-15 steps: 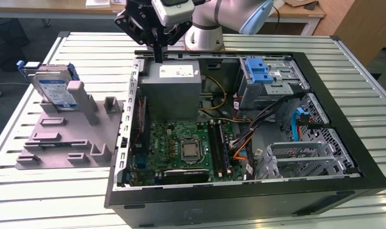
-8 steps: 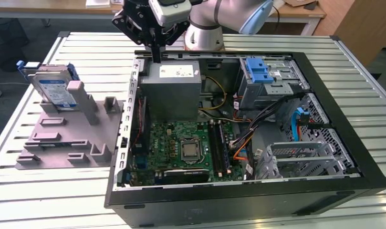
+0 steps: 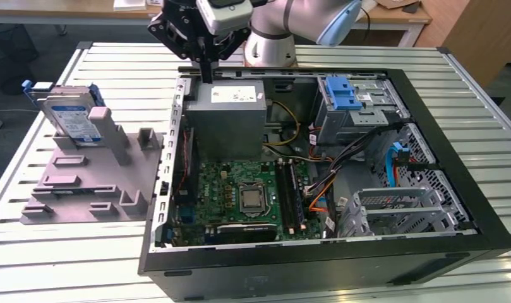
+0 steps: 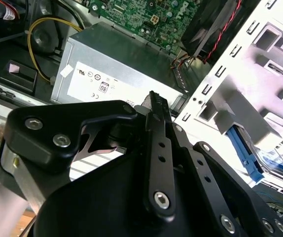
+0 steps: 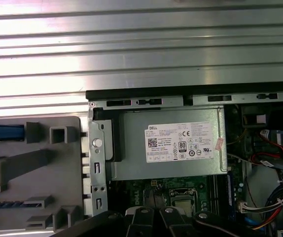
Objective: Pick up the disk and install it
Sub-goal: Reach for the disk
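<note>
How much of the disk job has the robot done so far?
Nothing looks done yet. The disk stands upright in its grey holder, outside the computer case. The end effector hangs shut and empty above the power supply. Both picking the disk up and installing it are left.

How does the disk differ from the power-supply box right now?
Place: the disk stands on edge in the grey fixture outside the case, at the exterior view's left; the power-supply box sits inside it. Size: the disk is a thin slab; the box is far bulkier. Look: the disk has a blue frame and white-and-blue label; the box is plain grey with a white sticker. Both are grey metal rectangles.
</note>
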